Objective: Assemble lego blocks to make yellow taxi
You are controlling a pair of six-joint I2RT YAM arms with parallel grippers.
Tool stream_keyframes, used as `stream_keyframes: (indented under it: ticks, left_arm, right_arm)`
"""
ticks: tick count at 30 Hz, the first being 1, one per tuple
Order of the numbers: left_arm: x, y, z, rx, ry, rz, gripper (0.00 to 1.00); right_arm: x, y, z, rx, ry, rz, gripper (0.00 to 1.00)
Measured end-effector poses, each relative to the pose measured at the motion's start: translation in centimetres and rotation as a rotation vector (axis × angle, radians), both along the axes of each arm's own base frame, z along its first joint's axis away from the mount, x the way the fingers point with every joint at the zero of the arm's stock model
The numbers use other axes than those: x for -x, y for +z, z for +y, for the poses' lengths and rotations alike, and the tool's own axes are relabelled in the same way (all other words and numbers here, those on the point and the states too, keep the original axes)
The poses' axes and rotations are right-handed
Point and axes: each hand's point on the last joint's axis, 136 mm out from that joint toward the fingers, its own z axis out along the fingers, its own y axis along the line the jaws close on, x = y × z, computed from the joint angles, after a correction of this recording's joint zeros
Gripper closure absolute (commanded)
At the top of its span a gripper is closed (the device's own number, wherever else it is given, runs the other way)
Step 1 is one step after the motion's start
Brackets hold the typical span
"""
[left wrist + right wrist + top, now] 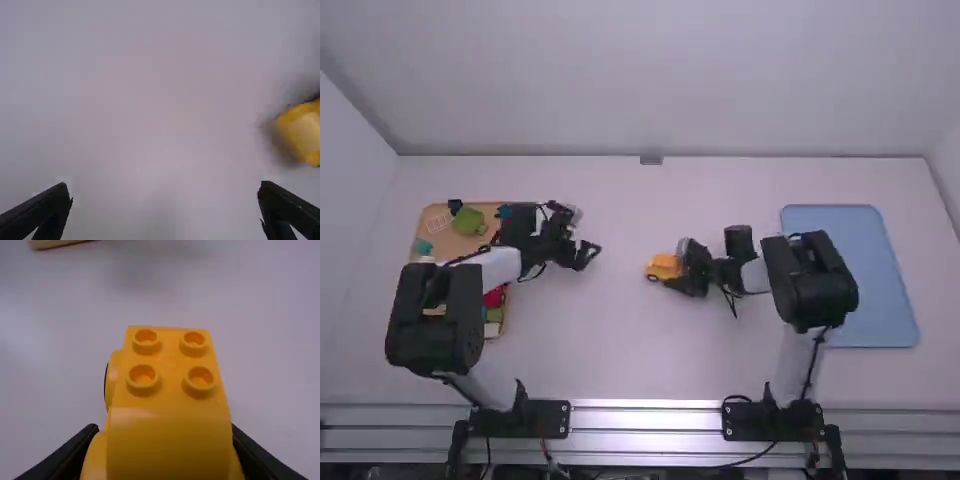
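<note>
Right hand point(682, 268) low at mid-worktop point(620, 340), pointing inward, and I've got it clamped on the yellow block car point(663, 267); slightly farther out, my left hand point(588, 256) hangs between tray point(445, 245) and car, fingers wide apart.

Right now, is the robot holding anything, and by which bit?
Yes, the right hand holds the yellow car by its two sides, at the smooth curved part. The left hand is empty.
</note>
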Motion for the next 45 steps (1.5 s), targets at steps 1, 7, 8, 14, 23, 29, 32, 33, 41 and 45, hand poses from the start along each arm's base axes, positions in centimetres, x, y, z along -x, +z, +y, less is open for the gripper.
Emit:
stream_keyframes:
  ticks: [1,7,8,14,23,29,32,33,41,45]
  left_arm:
    - [0.0,-0.6,1.4,-0.005,0.102,0.055,0.01]
    - [1.0,-3.2,7.2,-0.059,0.587,0.254,0.01]
    - [1.2,-3.5,8.1,-0.072,0.664,0.269,0.01]
    - [1.2,-3.5,9.8,-0.081,0.806,0.270,0.01]
    - [0.8,-3.1,10.2,-0.071,0.843,0.247,0.01]
    - [0.2,-2.8,9.2,-0.013,0.804,0.239,0.01]
    - [0.3,-2.9,8.7,-0.006,0.777,0.247,0.01]
    - [0.2,-2.8,8.5,-0.008,0.757,0.246,0.01]
    - [0.5,0.0,5.3,-0.071,0.581,0.171,0.01]
    - [1.0,5.6,3.7,-0.109,0.537,0.032,0.01]
  right_arm:
    - [-0.7,0.7,-1.1,0.027,-0.055,0.008,0.47]
    - [-3.4,4.3,-8.3,0.223,-0.356,-0.005,0.47]
    - [-3.9,5.3,-11.0,0.283,-0.456,-0.014,0.48]
    - [-4.5,8.7,-22.9,0.446,-0.848,-0.051,0.53]
    - [-3.6,9.4,-34.6,0.352,-1.241,0.011,0.42]
    - [-3.2,5.0,-37.3,0.229,-1.371,0.181,0.22]
    - [-3.0,3.2,-37.4,0.195,-1.401,0.251,0.01]
    - [-3.0,2.8,-37.3,0.182,-1.409,0.270,0.01]
    - [-0.8,3.6,-35.6,0.199,-1.459,0.401,0.01]
    - [-0.7,8.3,-32.7,0.265,-1.440,0.305,0.01]
